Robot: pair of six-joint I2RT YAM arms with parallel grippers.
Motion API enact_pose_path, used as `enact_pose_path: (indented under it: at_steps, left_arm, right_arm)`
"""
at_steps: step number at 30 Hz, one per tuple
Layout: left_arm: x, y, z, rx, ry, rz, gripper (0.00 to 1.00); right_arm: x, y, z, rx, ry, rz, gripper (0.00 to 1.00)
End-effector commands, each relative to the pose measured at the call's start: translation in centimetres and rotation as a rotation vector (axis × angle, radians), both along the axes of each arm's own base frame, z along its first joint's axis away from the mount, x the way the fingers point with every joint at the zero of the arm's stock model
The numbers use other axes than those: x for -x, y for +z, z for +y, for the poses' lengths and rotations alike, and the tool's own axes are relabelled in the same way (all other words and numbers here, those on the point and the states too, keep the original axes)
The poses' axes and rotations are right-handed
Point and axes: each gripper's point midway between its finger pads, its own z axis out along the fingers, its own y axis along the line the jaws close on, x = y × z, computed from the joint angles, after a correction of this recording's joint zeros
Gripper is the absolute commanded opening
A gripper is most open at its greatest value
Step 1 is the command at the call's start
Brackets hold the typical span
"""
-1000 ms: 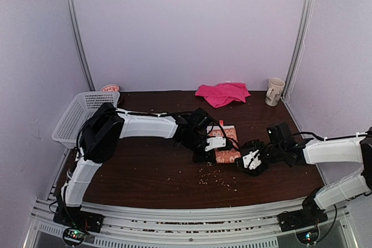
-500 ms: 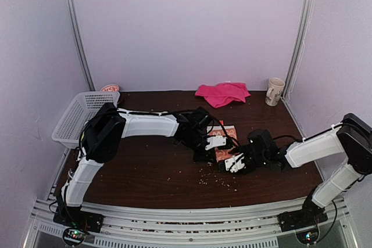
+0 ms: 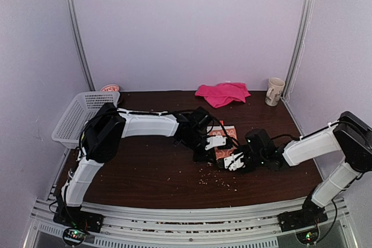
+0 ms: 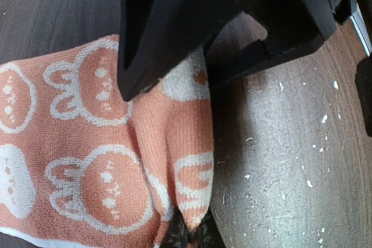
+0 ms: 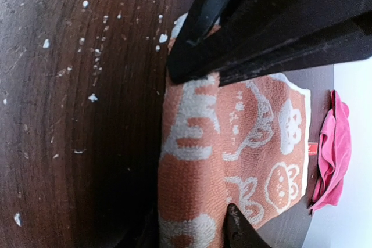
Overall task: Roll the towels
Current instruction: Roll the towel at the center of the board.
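1. Overhead, the orange towel [image 3: 224, 153] lies mid-table [image 3: 145, 172], largely hidden by the left gripper [image 3: 210, 154] and the right gripper [image 3: 225, 164], which meet over it. The pink towel [image 3: 222, 93] sits crumpled at the back near a mug [image 3: 274, 91]. A basket [image 3: 78, 114] stands at the left edge, and pale crumbs [image 3: 215, 179] dot the wood.
2. Left wrist: the left gripper [image 4: 189, 237] is pressed together, pinching a raised fold of the orange towel [image 4: 104, 161]. The right gripper's black fingers [image 4: 151, 39] cover the cloth's far part.
3. Right wrist: the right gripper [image 5: 192, 233] straddles the orange towel's [image 5: 232, 132] folded edge; whether it presses cannot be told. A small red tag [image 5: 311, 148] is unreadable. The pink towel [image 5: 331, 155] lies beyond.
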Motion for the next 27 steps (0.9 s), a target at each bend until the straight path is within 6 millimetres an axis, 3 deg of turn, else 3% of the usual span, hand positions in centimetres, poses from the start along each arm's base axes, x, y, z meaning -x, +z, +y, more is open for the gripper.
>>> enact_pose_path:
  at_steps: [1,9,15,21,24,27]
  left_arm:
    - [0.73,-2.17,1.05,-0.06,0.009,0.068,0.0]
    - [0.7,-2.18,1.02,-0.06,0.012,0.07,0.0]
    - [0.73,-2.23,0.98,-0.06,0.013,0.074,0.0]
    - [0.72,-2.29,1.03,-0.06,0.014,0.078,0.0]
    - [0.65,-2.25,1.05,-0.059,0.015,0.078,0.0]
    - [0.68,-2.19,1.08,-0.058,0.014,0.078,0.0]
  right_arm:
    - [0.17,0.61,0.14,-0.004,0.007,-0.011,0.4]
    - [0.17,0.74,0.46,-0.013,0.004,-0.018,0.4]
    - [0.56,1.22,0.84,-0.024,0.021,-0.053,0.47]
    - [0.39,0.88,0.73,-0.009,0.005,-0.053,0.35]
    - [0.28,0.56,0.61,0.001,-0.009,-0.038,0.23]
    - [0.17,0.3,0.46,0.008,-0.024,-0.029,0.22]
